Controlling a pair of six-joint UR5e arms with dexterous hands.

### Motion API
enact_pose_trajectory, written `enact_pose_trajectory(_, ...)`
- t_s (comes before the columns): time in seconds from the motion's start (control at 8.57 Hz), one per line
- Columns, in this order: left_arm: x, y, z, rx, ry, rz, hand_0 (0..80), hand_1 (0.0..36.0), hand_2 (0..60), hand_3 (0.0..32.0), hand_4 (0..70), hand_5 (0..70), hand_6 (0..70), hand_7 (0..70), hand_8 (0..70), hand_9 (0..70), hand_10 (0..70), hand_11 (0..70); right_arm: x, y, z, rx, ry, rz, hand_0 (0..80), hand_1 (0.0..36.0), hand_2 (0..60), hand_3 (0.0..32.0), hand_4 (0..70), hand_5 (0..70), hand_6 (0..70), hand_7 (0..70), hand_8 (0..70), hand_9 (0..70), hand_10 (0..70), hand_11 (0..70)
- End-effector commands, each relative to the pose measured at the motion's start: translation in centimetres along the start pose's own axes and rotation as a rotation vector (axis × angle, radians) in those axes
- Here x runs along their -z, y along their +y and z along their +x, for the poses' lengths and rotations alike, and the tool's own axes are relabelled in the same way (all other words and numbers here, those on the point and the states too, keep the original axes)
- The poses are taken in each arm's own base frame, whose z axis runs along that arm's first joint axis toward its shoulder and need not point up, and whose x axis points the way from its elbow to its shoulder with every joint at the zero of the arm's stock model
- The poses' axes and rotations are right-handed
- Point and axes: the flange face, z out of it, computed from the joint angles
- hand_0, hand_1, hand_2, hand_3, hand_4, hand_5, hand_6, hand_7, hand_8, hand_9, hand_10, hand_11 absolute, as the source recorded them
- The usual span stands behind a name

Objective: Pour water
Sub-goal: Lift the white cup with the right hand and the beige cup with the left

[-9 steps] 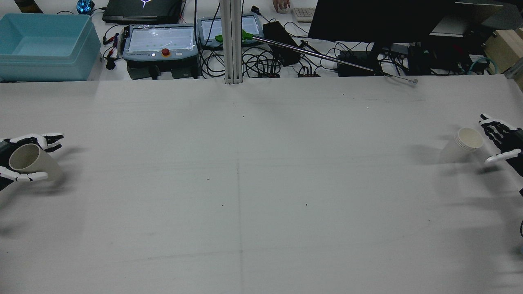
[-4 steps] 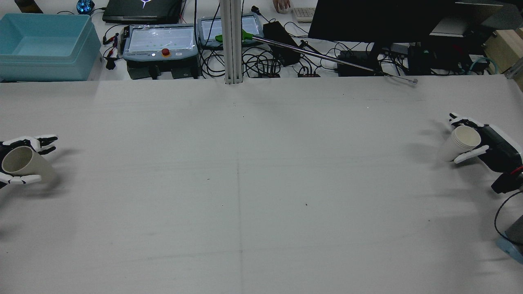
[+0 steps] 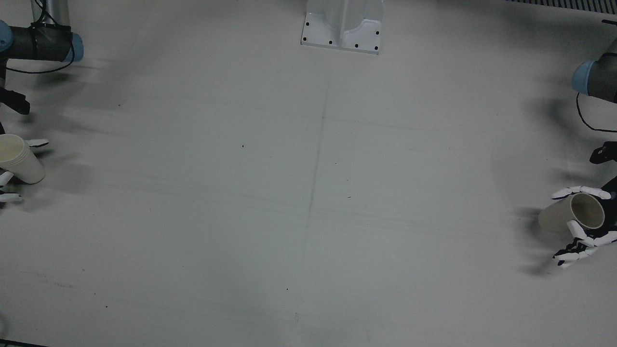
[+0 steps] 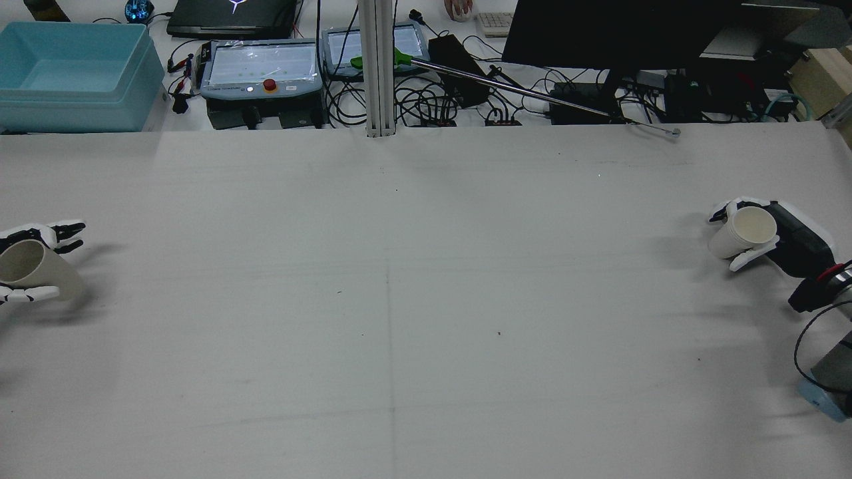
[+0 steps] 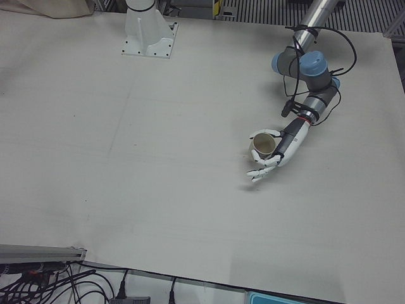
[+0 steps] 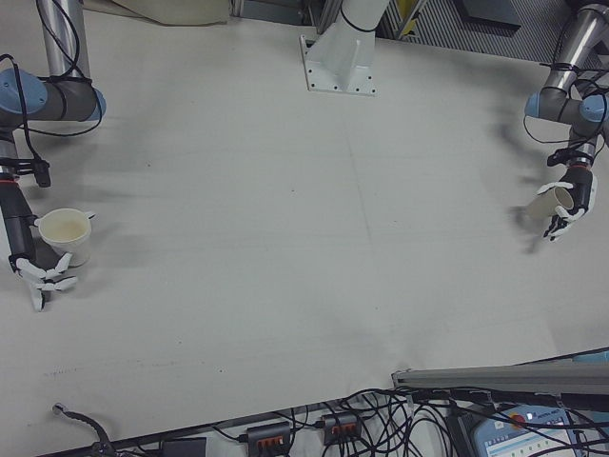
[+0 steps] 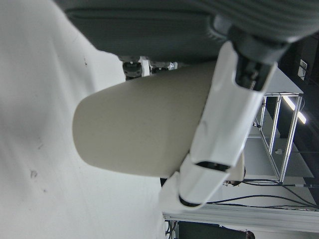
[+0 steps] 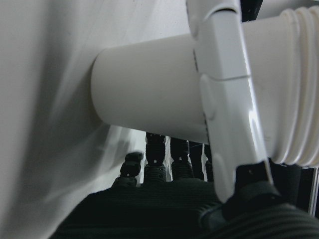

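At the far left edge of the table (image 4: 426,299), at about nine o'clock in the rear view, the left hand (image 4: 26,263) is gripping a beige cup (image 4: 33,269), fingers (image 4: 63,229) wrapping over the far side and a white thumb pressing the near side. The cup is sitting inside the grasp, tilting, its open mouth facing the arm and its base pointing toward the table's middle; I cannot tell whether the base is touching the surface. From the left hand view, a white finger (image 7: 219,119) is lying across the cup's wall (image 7: 144,124). Over at three o'clock, the right hand (image 4: 765,233) is closing around a white cup (image 4: 742,233) with ridged rings under its rim, like several nested together. That cup is also leaning, mouth toward the palm and wrist, base pointing inward. The right hand view is showing a finger (image 8: 224,94) clamping across the wall (image 8: 144,89), the base near the table. The two cups are standing well apart.
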Motion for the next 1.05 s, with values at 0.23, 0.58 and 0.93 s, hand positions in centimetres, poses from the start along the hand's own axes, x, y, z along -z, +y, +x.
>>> enact_pose_trajectory(0.23, -0.8, 2.4, 0.3, 0.003, 0.001, -0.008, 80.0, 36.0, 60.0, 0.0, 70.0, 70.0, 19.2, 22.0, 10.8, 11.2, 7.7, 14.1, -2.1, 4.9, -5.1, 0.010, -0.061, -0.038, 80.0, 31.5, 39.7, 0.0, 70.0, 70.0, 70.0, 70.0, 58.7, 70.0, 40.6, 58.7)
enact_pose_trajectory(0.58, -2.8, 9.7, 0.7, 0.006, -0.004, -0.034, 80.0, 36.0, 60.0, 0.0, 70.0, 70.0, 19.7, 22.3, 10.8, 11.1, 7.2, 13.5, -1.5, 7.5, -14.7, 0.054, -0.095, -0.056, 80.0, 32.9, 40.9, 0.0, 70.0, 70.0, 70.0, 70.0, 56.8, 70.0, 40.4, 58.5)
enact_pose_trajectory(0.93, -7.2, 17.5, 0.2, 0.007, -0.021, -0.076, 80.0, 36.0, 60.0, 0.0, 70.0, 70.0, 21.2, 22.7, 10.9, 11.0, 7.2, 13.4, -2.9, 17.3, -20.4, 0.079, -0.143, -0.123, 80.0, 34.2, 45.5, 0.0, 70.0, 70.0, 70.0, 70.0, 56.6, 70.0, 41.3, 59.8)
